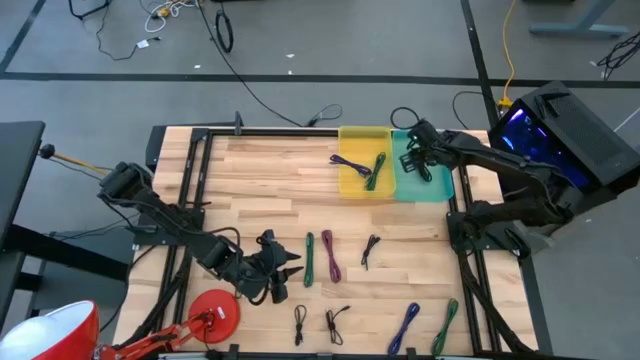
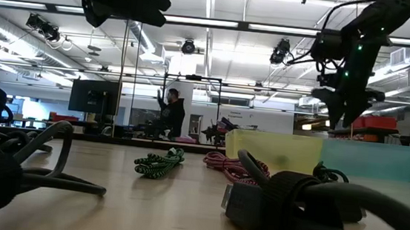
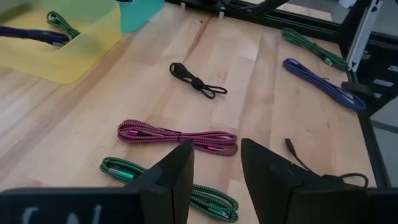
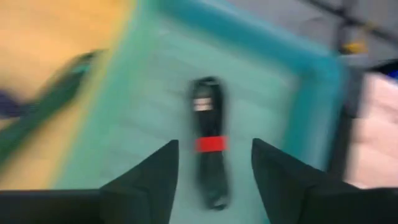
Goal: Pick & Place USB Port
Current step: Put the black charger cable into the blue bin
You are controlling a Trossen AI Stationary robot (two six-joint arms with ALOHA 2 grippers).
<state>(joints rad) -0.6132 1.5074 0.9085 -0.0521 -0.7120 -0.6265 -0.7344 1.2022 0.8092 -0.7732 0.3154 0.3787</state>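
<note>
1. Red lamp (image 1: 212, 310): round red base standing at the near left edge of the table (image 1: 260, 195), just beside the left arm.
2. Left gripper (image 1: 287, 272): well above the near left part of the table, fingers (image 3: 171, 171) spread apart with nothing between them. It points toward the loose cables.
3. Green cable (image 1: 309, 257): coiled in a long loop, lying flat just beyond the left gripper.
4. Pink cable (image 1: 330, 254): long loop, just beside the green cable, on its right.
5. Small black cable (image 1: 369, 248): short bundle, right of the pink cable, apart from it.
6. Near-edge row: two black cables (image 1: 300, 322), then a blue cable (image 1: 405, 327) and a second green cable (image 1: 446, 325), all separate.
7. Yellow bin (image 1: 364, 165): at the far side of the table, holding a purple cable (image 1: 349, 162) and a green cable beside it.
8. Teal bin (image 1: 420, 185): touching the yellow bin on its right. A black USB cable (image 4: 208, 146) with a red band lies on its floor.
9. Right gripper (image 1: 413, 160): poised over the teal bin, directly above the black USB cable, fingers (image 4: 152, 174) spread and not touching it.
</note>
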